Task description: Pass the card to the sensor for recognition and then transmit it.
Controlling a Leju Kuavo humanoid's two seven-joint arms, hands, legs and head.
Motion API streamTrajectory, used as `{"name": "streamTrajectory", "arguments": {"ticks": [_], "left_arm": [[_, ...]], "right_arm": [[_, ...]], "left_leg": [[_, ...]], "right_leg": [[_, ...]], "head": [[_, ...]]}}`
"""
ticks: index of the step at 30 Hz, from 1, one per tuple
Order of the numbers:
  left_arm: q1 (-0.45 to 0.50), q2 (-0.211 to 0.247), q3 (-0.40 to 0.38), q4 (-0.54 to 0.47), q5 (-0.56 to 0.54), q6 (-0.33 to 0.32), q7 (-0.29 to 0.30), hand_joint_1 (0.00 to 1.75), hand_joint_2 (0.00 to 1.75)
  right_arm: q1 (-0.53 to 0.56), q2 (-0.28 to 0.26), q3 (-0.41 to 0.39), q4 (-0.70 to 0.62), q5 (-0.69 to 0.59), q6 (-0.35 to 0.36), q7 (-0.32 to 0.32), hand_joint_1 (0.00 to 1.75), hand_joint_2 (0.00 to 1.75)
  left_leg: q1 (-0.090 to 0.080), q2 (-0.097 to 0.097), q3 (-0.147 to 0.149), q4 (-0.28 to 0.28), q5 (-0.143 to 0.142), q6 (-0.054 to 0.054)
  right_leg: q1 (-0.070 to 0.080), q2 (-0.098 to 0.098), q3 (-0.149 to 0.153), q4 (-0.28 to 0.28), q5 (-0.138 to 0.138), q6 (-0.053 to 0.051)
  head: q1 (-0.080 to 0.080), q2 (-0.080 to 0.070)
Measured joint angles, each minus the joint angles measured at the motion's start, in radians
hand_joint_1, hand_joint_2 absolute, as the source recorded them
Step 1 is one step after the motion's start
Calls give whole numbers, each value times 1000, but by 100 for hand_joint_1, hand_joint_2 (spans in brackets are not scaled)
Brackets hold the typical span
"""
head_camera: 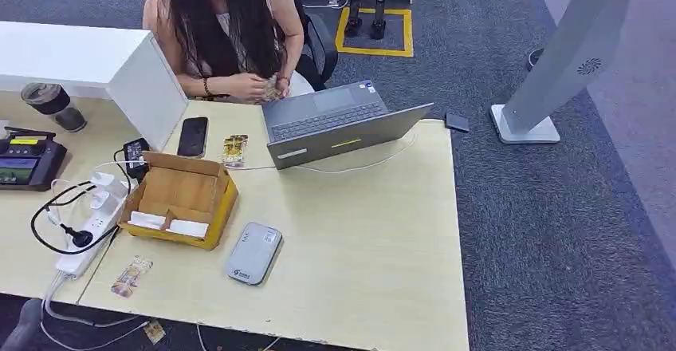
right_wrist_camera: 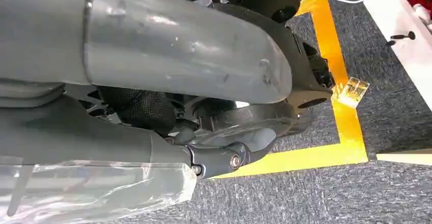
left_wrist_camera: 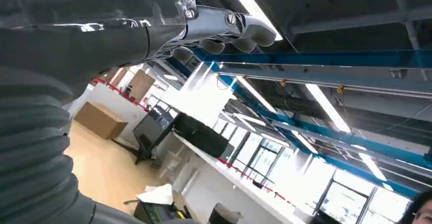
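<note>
though blurred, card (head_camera: 132,276) beside sensor (head_camera: 253,254)

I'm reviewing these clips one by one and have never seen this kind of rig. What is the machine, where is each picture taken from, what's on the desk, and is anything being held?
It is a two-legged humanoid robot with two arms ending in many-fingered hands. The head view looks down from its body onto a desk. On it lie a grey card sensor, a cardboard box, a card near the front edge, a second card, a phone, a laptop and a power strip. A person sits behind.

The other two pictures come from wrist cameras. The left hand points up toward the ceiling, its fingers open; the right hand hangs over the carpet. Neither visibly holds anything.
</note>
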Motion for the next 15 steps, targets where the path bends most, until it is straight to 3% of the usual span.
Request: {"name": "streamTrajectory", "arguments": {"ticks": [1, 2, 3, 4, 6, 7, 8, 9, 10, 11, 13, 14, 15], "left_arm": [[-7, -5, 5, 1, 22, -23, 21, 0, 175], [-43, -13, 25, 37, 94, -103, 86, 0, 175], [-129, 3, 66, 139, 202, -213, 183, 0, 175], [-205, 52, 128, 306, 364, -366, 304, 0, 175], [-285, 147, 294, 694, 817, -788, 476, 0, 175], [-301, 184, 356, 838, 1050, -942, 478, 0, 175], [-322, 193, 398, 956, 1237, -1060, 437, 0, 175], [-352, 201, 432, 1067, 1398, -1141, 402, 0, 175], [-376, 213, 461, 1150, 1492, -1155, 394, 0, 175], [-391, 217, 480, 1218, 1536, -1116, 397, 0, 175], [-413, 225, 525, 1319, 1455, -994, 403, 0, 175], [-419, 226, 541, 1365, 1335, -973, 407, 0, 0], [-425, 227, 549, 1394, 1257, -964, 407, 0, 0]], "right_arm": [[-1, -1, 0, 0, 22, 0, 23, 0, 0], [-1, -22, 6, -7, 92, 0, 102, 0, 0], [14, -59, 21, -42, 200, 0, 210, 0, 0], [34, -91, 40, -90, 320, 0, 293, 0, 0], [61, -147, 61, -160, 455, 0, 345, 0, 0], [74, -164, 65, -184, 460, 0, 354, 0, 0], [89, -178, 71, -205, 459, 0, 363, 0, 0], [97, -189, 83, -220, 459, 0, 368, 0, 0], [99, -198, 93, -231, 459, 0, 373, 0, 0], [99, -206, 100, -242, 459, 0, 377, 0, 0], [101, -217, 113, -261, 461, 0, 380, 0, 0], [103, -221, 118, -267, 461, 0, 381, 0, 0], [105, -226, 121, -273, 461, 0, 381, 0, 0]], "left_leg": [[0, 0, 0, 0, 0, 0], [-2, -2, 0, 0, 0, 1], [-7, -7, 0, -2, 3, 5], [-8, -12, 0, -4, 3, 6], [-5, 0, 3, -7, -2, -3], [-4, 10, 4, -7, -2, -3], [-3, 11, 4, -7, -1, -3], [-2, 8, 3, -7, -1, -3], [-2, 3, 3, -7, -1, -3], [-3, 2, 3, -6, -2, -2], [-4, 1, 2, -6, -2, -1], [-3, 0, 2, -6, -2, -1], [-3, -1, 2, -6, -2, -1]], "right_leg": [[0, 0, 0, 0, 0, 0], [-1, -2, 0, -1, 0, 0], [-6, -9, 0, -1, -1, 3], [-7, -12, 5, 0, -5, 7], [-7, -1, 5, 0, -2, -4], [-5, 9, 3, 2, -2, -5], [-4, 11, 3, 2, -2, -5], [-3, 8, 5, 0, -3, -4], [-2, 4, 5, -1, -3, -4], [-3, 2, 5, -1, -4, -2], [-4, 2, 6, -2, -4, -1], [-3, 1, 6, -3, -4, -1], [-3, 0, 6, -4, -5, -1]], "head": [[0, 0], [0, 0], [5, 0], [5, 0], [1, 0], [-6, 0], [-16, 0], [-16, 0], [-11, 0], [-10, 0], [-11, 0], [-11, 0], [-10, 0]]}}
